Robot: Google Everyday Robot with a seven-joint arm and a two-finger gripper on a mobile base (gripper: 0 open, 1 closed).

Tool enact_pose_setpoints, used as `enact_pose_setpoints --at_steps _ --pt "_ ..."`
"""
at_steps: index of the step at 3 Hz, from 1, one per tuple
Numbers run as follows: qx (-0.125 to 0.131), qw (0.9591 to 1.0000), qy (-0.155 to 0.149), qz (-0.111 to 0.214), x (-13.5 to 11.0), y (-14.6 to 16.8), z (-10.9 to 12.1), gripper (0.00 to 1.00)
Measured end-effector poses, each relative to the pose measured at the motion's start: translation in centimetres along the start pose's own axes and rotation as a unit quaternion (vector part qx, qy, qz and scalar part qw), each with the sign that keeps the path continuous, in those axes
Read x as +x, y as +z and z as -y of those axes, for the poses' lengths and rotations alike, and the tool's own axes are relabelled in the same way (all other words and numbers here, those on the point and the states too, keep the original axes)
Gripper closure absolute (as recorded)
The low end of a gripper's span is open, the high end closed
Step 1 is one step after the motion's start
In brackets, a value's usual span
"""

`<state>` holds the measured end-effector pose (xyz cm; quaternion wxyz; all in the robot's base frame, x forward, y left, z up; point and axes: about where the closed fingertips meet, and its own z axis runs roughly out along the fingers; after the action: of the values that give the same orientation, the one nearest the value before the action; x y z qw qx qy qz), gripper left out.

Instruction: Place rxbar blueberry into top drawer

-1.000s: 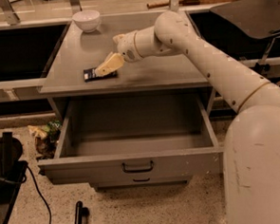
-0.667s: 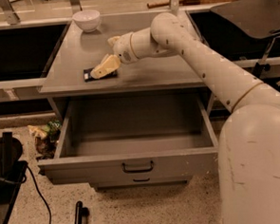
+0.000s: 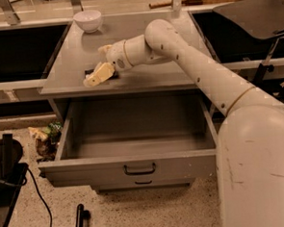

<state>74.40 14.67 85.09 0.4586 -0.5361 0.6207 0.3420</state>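
The rxbar blueberry (image 3: 88, 72) lies flat on the grey cabinet top (image 3: 142, 38) near its front left edge. Only dark slivers of it show beside my gripper. My gripper (image 3: 94, 66) is down at the bar, open, with one pale finger (image 3: 99, 74) lying over the bar's near side and the other finger (image 3: 104, 49) behind it. The top drawer (image 3: 138, 168) stands pulled fully out below, with its dark handle (image 3: 139, 170) on the front. The drawer's inside holds nothing.
A white bowl (image 3: 88, 20) stands at the back left of the cabinet top. A lower drawer front (image 3: 143, 183) sits beneath the open one. Crumpled wrappers (image 3: 44, 136) lie on the floor to the left, next to a black object with a cable (image 3: 5, 167).
My gripper has sunk lower onto the bar and now covers more of it. The bar and the drawer have not moved.
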Motion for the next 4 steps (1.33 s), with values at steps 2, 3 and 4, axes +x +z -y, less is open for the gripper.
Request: enact_pose_setpoints --at_steps 2,3,4 --pt "0.005 0.9988 0.025 -0.042 1.5 -0.4 -0.7 0.00" --pt "0.016 0.9982 0.034 -0.047 2.0 -1.4 -0.6 0.19" --pt "0.023 0.9977 0.043 -0.047 2.5 -2.1 -0.5 0.43"
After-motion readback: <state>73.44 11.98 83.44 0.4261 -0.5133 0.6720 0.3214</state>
